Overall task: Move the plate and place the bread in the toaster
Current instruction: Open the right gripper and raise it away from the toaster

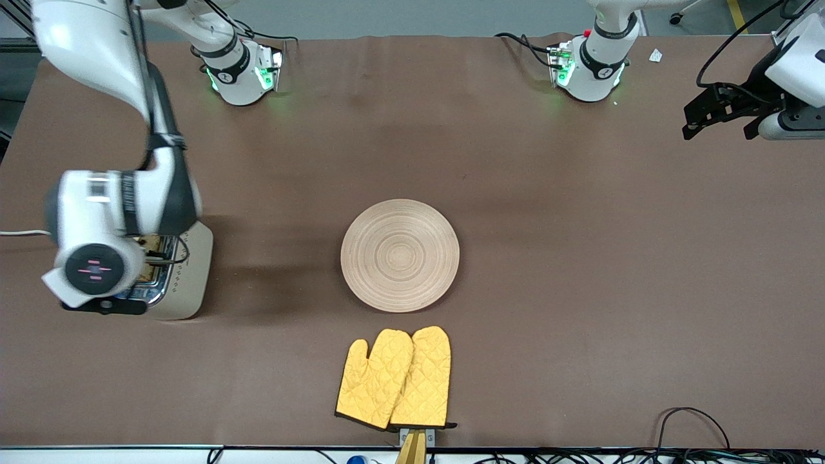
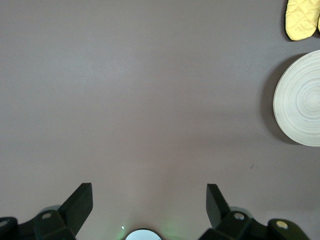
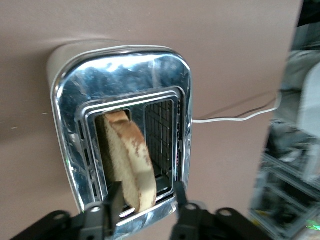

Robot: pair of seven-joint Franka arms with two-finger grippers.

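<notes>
Right wrist view: the bread point(image 3: 129, 160) is seen leaning in a toaster point(image 3: 120, 75) slot, between the right gripper point(image 3: 145, 200) fingers, set narrowly apart. The left gripper point(image 2: 149, 202) waits wide open, with the plate point(image 1: 399, 255) mid-table.

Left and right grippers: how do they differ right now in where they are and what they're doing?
The right gripper is over the toaster, its fingers spread around the bread, which stands tilted in a slot; the left gripper hangs over bare table at the left arm's end, holding nothing. The right one is at work; the left arm waits, with the plate and yellow oven mitts well off to its side. Both are open.
</notes>
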